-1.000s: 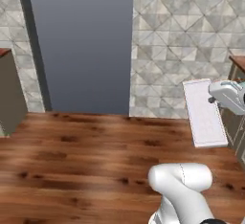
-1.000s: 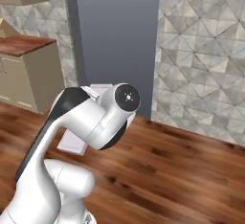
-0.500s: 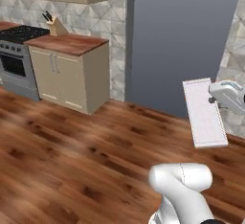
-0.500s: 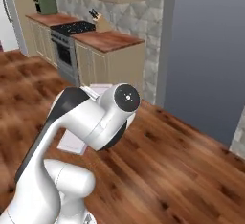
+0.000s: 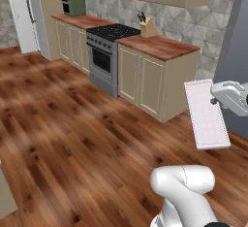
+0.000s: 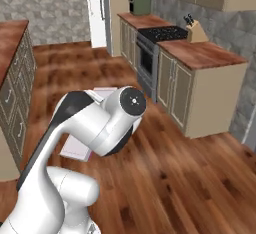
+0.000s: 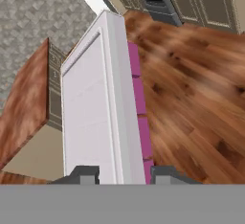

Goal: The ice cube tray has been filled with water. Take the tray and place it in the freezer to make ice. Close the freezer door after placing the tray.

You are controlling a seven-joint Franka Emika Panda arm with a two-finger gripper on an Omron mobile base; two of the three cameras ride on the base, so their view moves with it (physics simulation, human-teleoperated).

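Left base view: the ice cube tray (image 5: 207,114) sits at the right of the frame, above the wooden floor (image 5: 72,138), held edge-on at its right side by the white hand. The pincer (image 5: 216,101) meets the tray's right edge; its fingers are not distinguishable here. Behind, in the upper middle of the frame, a run of beige cabinets carries a wooden counter (image 5: 160,46) with a knife block (image 5: 147,27), a stove (image 5: 106,56) and a green toaster (image 5: 73,4).

Right base view: the white arm (image 6: 95,128) fills the lower left. A pale corner of the tray shows at centre left, below the arm's elbow joint. The stove and counter run along the upper right.

Hand view: the tray extends from the bottom centre toward the upper middle of the frame, pale on its broad face with pink cells along its right side. The two dark fingertips (image 7: 86,174) stand at either side of the tray's near end, closed on it.
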